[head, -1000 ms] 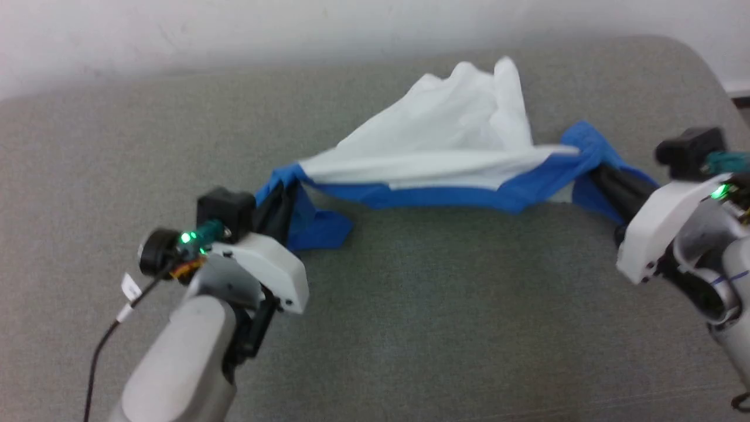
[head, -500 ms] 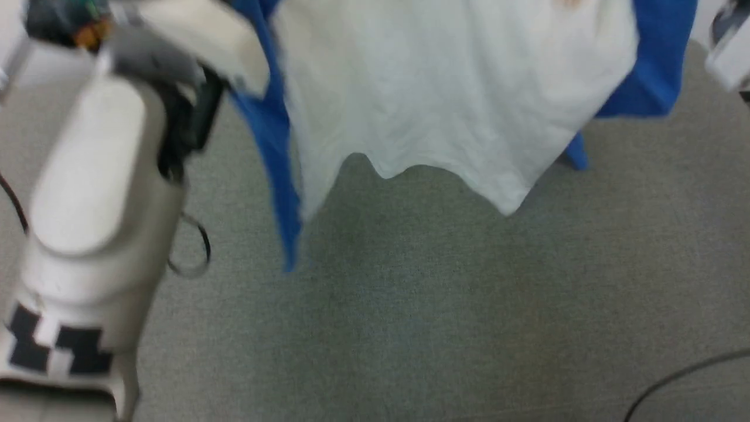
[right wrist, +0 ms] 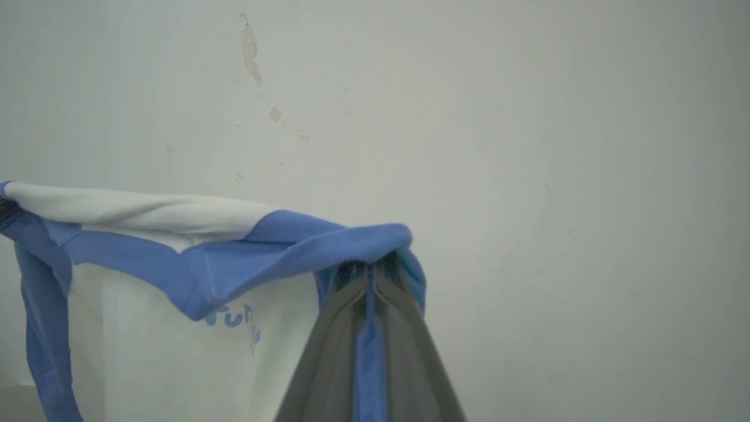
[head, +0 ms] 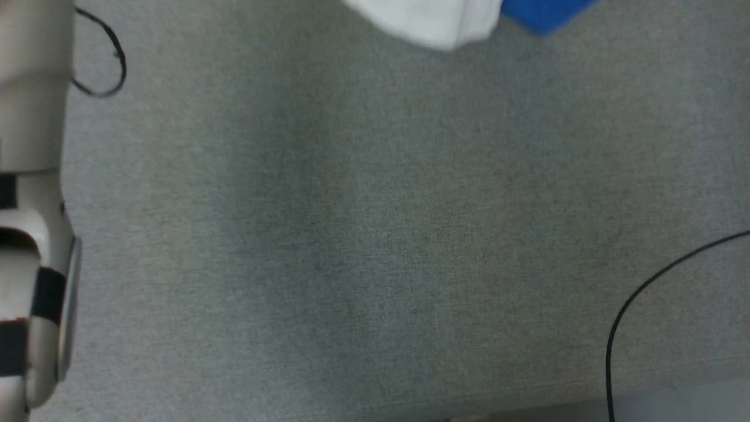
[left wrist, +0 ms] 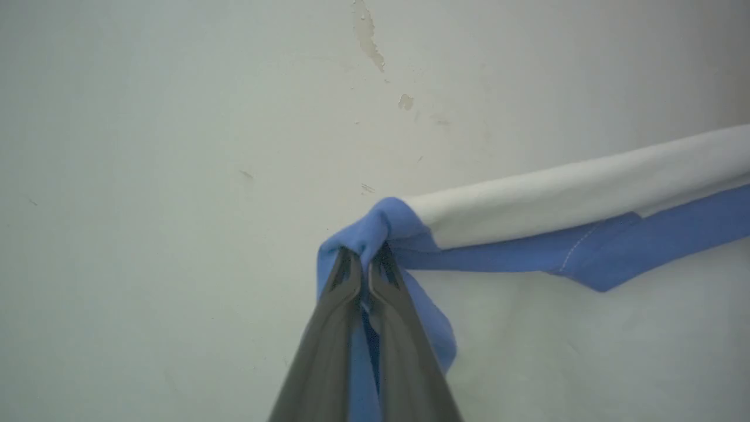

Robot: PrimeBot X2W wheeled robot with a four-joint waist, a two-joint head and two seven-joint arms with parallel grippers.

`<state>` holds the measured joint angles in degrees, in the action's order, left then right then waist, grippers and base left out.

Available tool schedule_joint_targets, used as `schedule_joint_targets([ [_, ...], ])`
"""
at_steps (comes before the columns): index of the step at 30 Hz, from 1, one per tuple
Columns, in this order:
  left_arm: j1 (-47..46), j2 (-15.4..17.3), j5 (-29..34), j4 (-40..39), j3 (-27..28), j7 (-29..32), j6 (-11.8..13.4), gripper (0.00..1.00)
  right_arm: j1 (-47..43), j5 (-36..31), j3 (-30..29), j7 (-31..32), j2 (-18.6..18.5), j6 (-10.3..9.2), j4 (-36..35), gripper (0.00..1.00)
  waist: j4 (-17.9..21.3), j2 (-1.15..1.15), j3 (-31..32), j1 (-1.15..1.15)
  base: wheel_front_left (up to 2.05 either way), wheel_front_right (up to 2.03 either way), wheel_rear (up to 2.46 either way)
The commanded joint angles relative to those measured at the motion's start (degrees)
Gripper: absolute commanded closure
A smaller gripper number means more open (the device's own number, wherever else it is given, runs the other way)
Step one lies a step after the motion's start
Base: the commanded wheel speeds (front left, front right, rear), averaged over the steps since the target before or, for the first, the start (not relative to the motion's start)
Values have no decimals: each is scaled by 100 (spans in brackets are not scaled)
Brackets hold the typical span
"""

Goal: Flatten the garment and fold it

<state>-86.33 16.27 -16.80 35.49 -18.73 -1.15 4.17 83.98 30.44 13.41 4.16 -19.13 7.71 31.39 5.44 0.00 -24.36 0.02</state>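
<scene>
Garment is up off the grey fabric surface. In the head view its lowest white hem and a blue corner show at 12 to 1 o'clock.

- A second ago it lay bunched on that surface, strung low between the two grippers. Half a second ago it hung as a white sheet well above it. Now the hang is higher yet. The head camera has swung too, so part of that shift is the camera's.
- Left gripper: fingers pinched tight on a blue-trimmed corner, with the cloth running off toward 3 o'clock in the left wrist view.
- Right gripper: likewise clamped on blue trim. The top edge stretches toward 9 o'clock, the white body drops toward 7 o'clock, and the blue lettering is too blurred to read.
- Pale wall stands behind both pinches.
- Left forearm is at 9 o'clock in the head view and a black cable at 4 o'clock.

Judgement: this looks like the shake-out step, with gravity pulling the body straight. The top edge sags a little between the grips. Flattening is not done and no fold has begun. The next step calls for laying it down spread, hem first, with both corners kept apart. A slipping pinch would undo it.
</scene>
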Motion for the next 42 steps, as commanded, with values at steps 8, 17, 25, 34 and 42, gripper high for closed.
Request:
schedule_joint_targets([
  [8, -702, 54, 52, 950, 147, -578, 154, 100, 887, -125, 447, -950, 245, -22, 1032, 100, 237, 0, -1037, -2, 0, 0, 0],
  [17, 94, -204, -359, 1789, 325, -1149, 21, 100, 423, 214, 1311, -1408, 501, -22, 1799, 100, 143, 0, -1063, -2, 0, 0, 0],
  [25, 1652, -518, -581, 1952, 445, -1377, -101, 100, -1010, 732, 1921, -1784, 478, -22, 1847, 100, -30, 0, -430, -2, 0, 0, 0],
  [34, 4408, -629, -370, 143, 656, -1384, -17, 100, -3310, 987, 2130, -1907, 59, -22, 768, 100, -112, 0, 889, -2, 0, 0, 0],
  [42, 6705, -489, -359, -1253, 552, -1148, 270, 100, -5424, 701, 1689, -1766, -155, -22, -461, 100, -11, 0, 1702, -2, 0, 0, 0],
])
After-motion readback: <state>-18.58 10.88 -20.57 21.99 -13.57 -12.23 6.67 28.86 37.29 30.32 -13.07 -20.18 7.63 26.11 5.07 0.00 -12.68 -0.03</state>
